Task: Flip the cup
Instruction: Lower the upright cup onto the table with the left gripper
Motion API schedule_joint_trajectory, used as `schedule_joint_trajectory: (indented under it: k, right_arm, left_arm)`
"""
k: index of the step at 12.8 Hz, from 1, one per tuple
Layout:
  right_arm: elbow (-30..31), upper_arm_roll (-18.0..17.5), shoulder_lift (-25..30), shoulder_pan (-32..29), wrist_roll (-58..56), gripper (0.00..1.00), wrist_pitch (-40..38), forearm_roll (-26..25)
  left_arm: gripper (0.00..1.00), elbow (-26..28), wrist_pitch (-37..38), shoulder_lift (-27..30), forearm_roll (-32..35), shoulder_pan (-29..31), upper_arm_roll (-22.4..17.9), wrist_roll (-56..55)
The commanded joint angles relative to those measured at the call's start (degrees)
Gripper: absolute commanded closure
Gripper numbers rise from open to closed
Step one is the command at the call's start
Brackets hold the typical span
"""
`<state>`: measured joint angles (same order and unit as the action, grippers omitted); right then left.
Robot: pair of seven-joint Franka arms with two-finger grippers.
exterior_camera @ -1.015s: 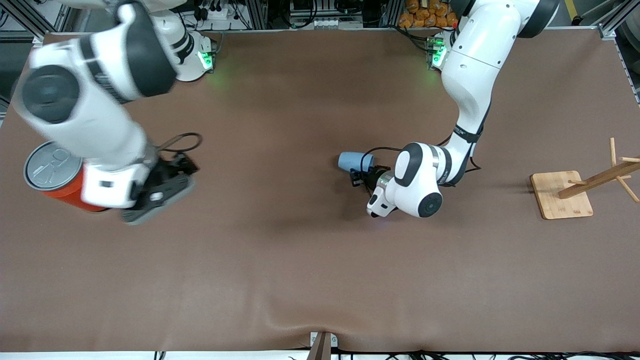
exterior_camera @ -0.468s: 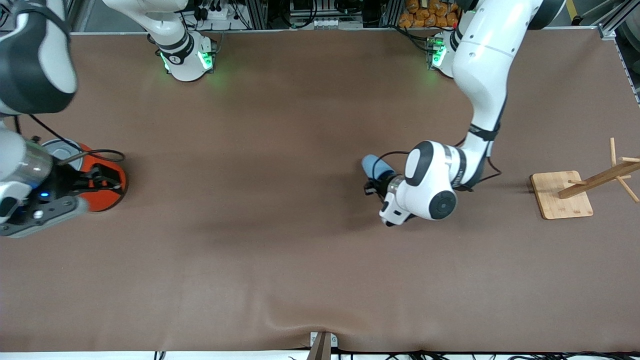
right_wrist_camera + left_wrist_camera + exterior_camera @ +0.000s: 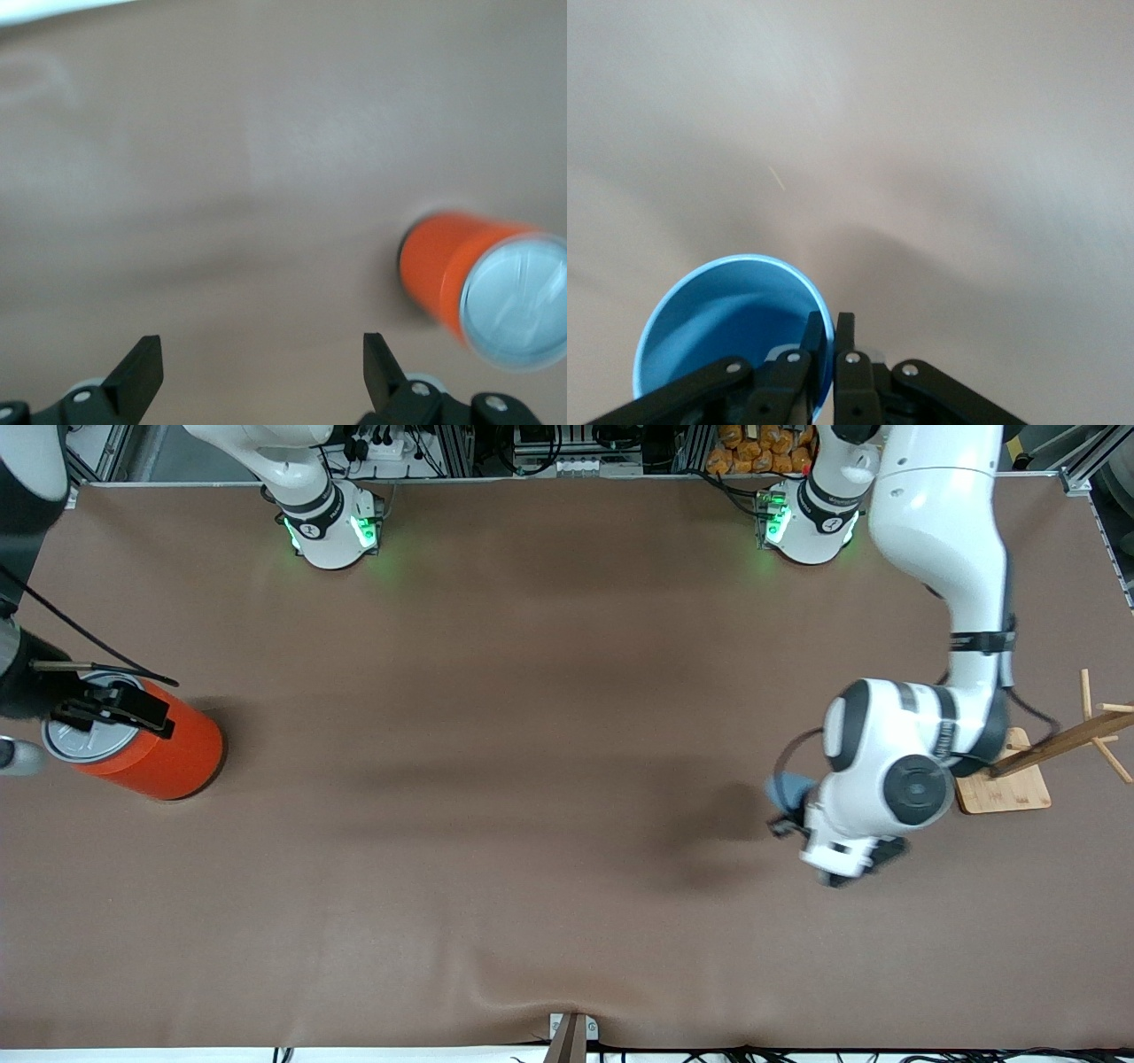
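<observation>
One cup [image 3: 726,332] pinched in left hand [image 3: 827,332], one orange can [image 3: 146,741]

The cup [image 3: 788,790] is a small light-blue plastic tumbler without a handle, its inside [image 3: 722,328] a deeper blue. It is up in the air over the brown table toward the left arm's end, near the wooden stand's base. Its rim is pinched, one finger [image 3: 811,341] inside the wall, one [image 3: 845,341] outside. Its mouth faces the wrist camera.
</observation>
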<state>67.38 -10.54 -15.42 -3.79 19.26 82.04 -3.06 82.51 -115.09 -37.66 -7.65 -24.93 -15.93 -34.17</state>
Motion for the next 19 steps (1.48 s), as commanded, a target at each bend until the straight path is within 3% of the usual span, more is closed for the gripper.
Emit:
schedule_joint_trajectory:
  k: [1,4,7,8,10,16,17,18,19]
  right_arm:
    - [9.15,0.07,6.88,-0.96,6.06,0.0,1.37,1.99]
    - [16.0,2.79,12.76,-0.78,3.68,0.0,3.38,5.06]
    - [30.05,5.96,21.64,-0.43,-1.39,0.0,11.02,6.04]
    - [31.92,8.05,22.79,0.0,-2.2,0.0,11.47,6.13]
    - [32.64,8.6,24.03,0.45,-3.34,0.0,10.95,6.13]
    - [26.49,10.09,19.99,0.71,-8.8,0.0,10.43,5.86]
    - [25.97,11.23,19.99,0.71,-8.88,0.0,7.81,7.7]
    - [23.44,12.72,19.82,0.62,-9.15,0.0,5.53,13.11]
    - [22.11,13.26,18.68,0.97,-9.5,0.0,5.33,14.3]
  left_arm:
    - [1.0,1.07,-7.5,-3.46,4.83,0.14,-0.42,-2.47]
    - [1.0,3.44,-14.17,-4.7,7.99,-0.56,-0.42,-7.82]
    - [1.0,4.23,-14.72,-4.7,12.91,-2.05,-0.33,-11.44]
    - [1.0,4.24,-14.72,-4.53,14.4,-2.23,-0.42,-13.1]
    - [1.0,4.15,-14.72,-3.91,19.58,-2.93,-0.42,-19.15]
    - [1.0,4.32,-19.89,-4.79,27.57,-2.67,-0.33,-34.7]
    - [1.0,4.41,-20.17,-4.88,30.13,-2.67,-0.24,-38.04]
    - [1.0,4.41,-20.17,-4.79,30.93,-2.67,-0.16,-39.03]
    - [0.67,4.41,-20.17,-4.7,30.59,-2.58,-0.07,-39.13]
